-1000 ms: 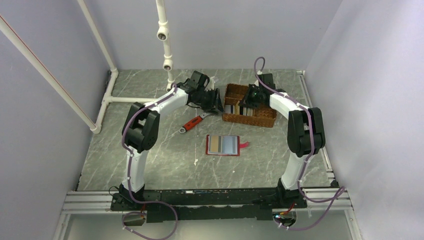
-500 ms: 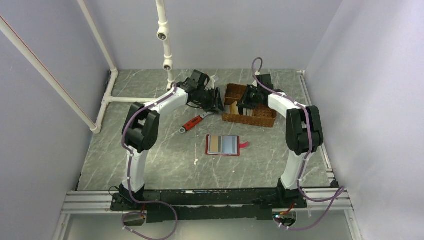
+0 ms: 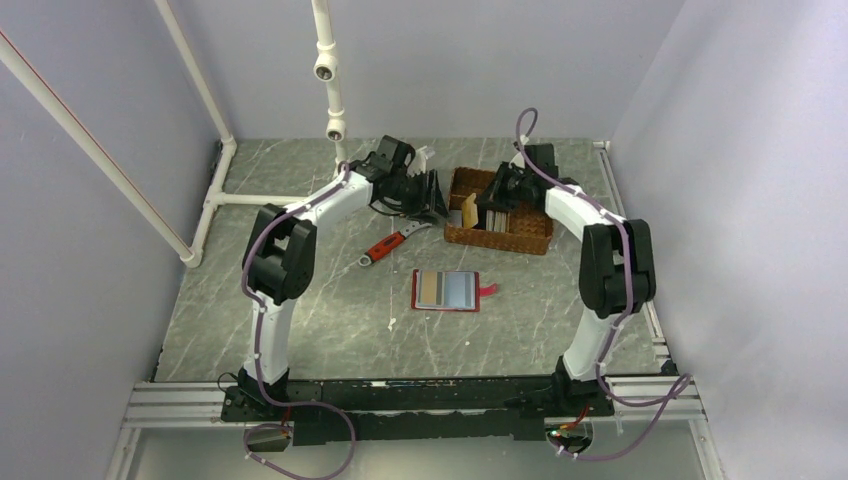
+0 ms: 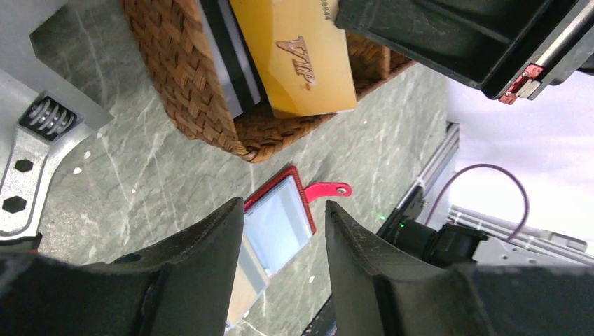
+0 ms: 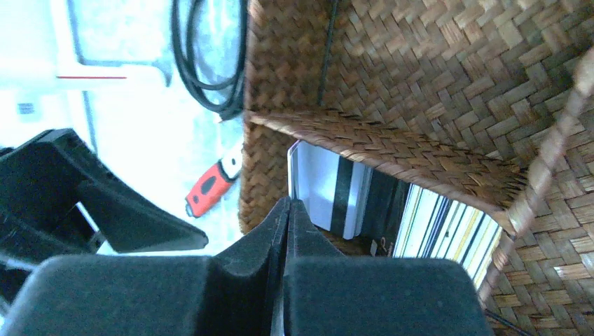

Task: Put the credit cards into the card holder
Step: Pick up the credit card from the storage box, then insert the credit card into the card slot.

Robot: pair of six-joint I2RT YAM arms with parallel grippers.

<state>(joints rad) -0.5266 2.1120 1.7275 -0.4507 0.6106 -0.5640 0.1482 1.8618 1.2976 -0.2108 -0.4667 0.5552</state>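
So the grey marbled tabletop (image 3: 330, 320) took up most of the overhead view, with both arms reaching out toward the far side. Next biggest thing was the brown wicker basket (image 3: 500, 236), sitting toward the back right and split into compartments.

The card holder (image 3: 446, 290) was lying open and flat on the tabletop, nearer the arm bases than the basket and well apart from it. It had a tan card and a pale blue one showing in its slots, and its little red snap tab (image 3: 488, 290) stuck out on the right. A red-handled wrench (image 3: 390, 245) lay just to the left of it, between the holder and the left arm.

The left tool (image 3: 430, 196) hung just beside the basket's left wall with its fingers spread and nothing between them.

The right tool (image 5: 288, 210) was over the basket with its fingers pressed together. From the left wrist camera it looked like it was pinching a tan card (image 4: 301, 56) by the top edge, holding it upright over the basket's left compartment.

The rest of the cards (image 5: 329, 189) were standing on edge inside the basket: white ones with a dark stripe, plus some striped ones farther right in the same section.
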